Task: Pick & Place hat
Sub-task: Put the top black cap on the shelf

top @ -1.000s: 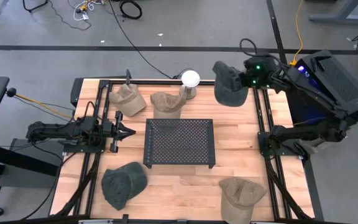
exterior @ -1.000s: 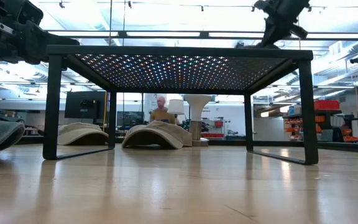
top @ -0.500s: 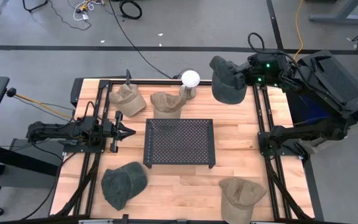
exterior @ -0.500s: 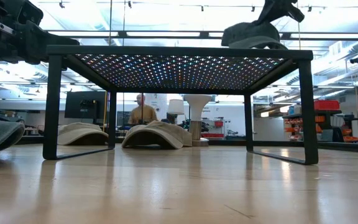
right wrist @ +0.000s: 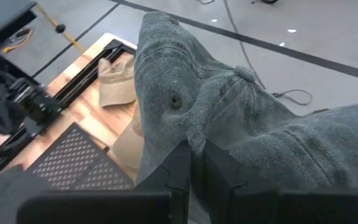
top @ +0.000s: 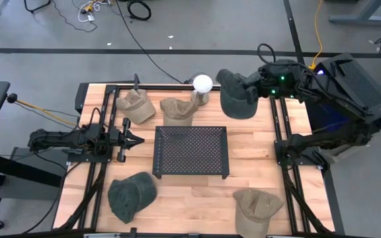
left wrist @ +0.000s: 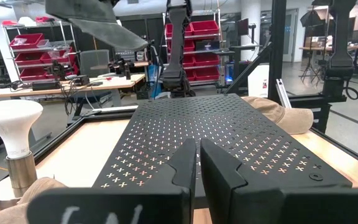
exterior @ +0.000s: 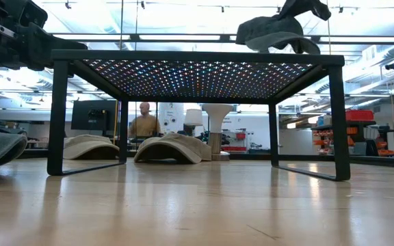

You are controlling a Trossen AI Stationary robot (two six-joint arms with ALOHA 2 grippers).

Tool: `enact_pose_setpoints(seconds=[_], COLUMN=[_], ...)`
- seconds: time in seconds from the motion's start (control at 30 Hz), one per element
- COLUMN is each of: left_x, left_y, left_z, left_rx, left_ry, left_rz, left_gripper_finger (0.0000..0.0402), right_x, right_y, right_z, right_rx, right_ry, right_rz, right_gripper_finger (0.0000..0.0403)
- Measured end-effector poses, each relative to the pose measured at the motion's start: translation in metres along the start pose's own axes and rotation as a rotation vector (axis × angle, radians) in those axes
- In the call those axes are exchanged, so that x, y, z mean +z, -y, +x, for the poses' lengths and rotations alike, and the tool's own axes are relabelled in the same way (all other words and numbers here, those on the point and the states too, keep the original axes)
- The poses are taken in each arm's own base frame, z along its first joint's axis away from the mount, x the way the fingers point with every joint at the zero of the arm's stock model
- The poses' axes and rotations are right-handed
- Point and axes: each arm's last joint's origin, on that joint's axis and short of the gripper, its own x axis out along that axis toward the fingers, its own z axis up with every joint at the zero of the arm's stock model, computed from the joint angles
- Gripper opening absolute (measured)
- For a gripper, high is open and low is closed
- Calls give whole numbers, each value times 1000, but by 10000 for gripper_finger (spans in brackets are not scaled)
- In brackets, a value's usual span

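Observation:
A dark grey-green hat [top: 235,97] hangs in the air over the table's far right part, beside a white bulb-shaped stand [top: 202,83]. My right gripper [top: 252,92] is shut on it. In the low view the hat [exterior: 272,31] floats above the black perforated rack [exterior: 197,58]. My left gripper [top: 139,139] is shut and waits at the table's left, pointing at the rack [top: 190,151]. My right gripper [right wrist: 194,155] pinches a bunched fold of the hat's crown fabric [right wrist: 199,127] between its two fingers, not far from an eyelet [right wrist: 176,99]. The fingers come at it from the table's right. The hat is lifted clear and droops past the fingers toward the table's left.
Two tan hats [top: 135,104] [top: 178,111] lie at the far edge, left of the stand. Another dark green hat [top: 131,196] lies near left and a tan one [top: 256,206] near right. Black rails [top: 278,132] run along both table sides. A person [exterior: 142,123] is beyond the table.
My right gripper has carried the hat toward the table's left, closer to the bulb stand, still shut on it. In the low view the hat has come into sight above the rack and shifted leftward. The person in the background has walked left.

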Motion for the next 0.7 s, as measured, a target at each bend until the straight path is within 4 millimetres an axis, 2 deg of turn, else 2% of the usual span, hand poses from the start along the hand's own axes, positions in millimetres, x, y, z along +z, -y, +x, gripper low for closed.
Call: enact_pose_setpoints(seconds=[0.43,0.7], left_x=[0,0], left_y=[0,0], left_z=[0,0], left_rx=[0,0], left_ry=[0,0], left_rz=[0,0], left_gripper_finger=[30,30], right_x=[-14,-23], right_y=[-27,-46], right_z=[-6,4], right_rx=[127,137], right_ry=[-40,-87], right_rz=[-13,28], right_gripper_finger=[36,36])
